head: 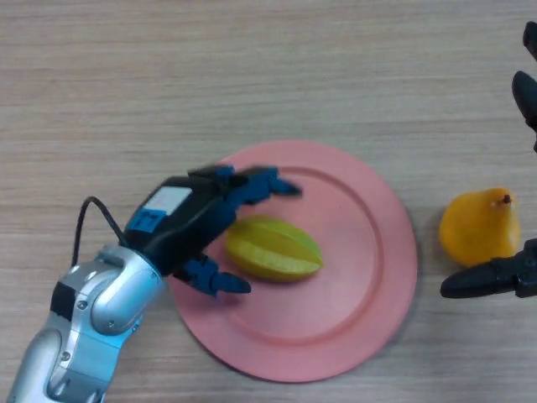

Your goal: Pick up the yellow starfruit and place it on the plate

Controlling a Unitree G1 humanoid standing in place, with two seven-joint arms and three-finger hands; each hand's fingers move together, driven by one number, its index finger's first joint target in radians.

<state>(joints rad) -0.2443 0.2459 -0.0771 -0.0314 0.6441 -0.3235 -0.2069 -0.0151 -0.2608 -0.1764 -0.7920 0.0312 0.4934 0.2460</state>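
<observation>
The yellow-green starfruit (274,248) lies on the left half of the pink plate (369,252). My left hand (189,222) is at the plate's left rim, right beside the fruit. Its fingers (260,183) stretch out straight above the fruit and its thumb (220,281) sits below it, so the fruit lies in the gap. The fingers do not close on the fruit; the hand is open. My right hand (491,280) shows at the right edge, open and idle.
A yellow pear (480,227) stands on the wooden table (168,84) just right of the plate, lower than the right hand's spread fingers (527,92).
</observation>
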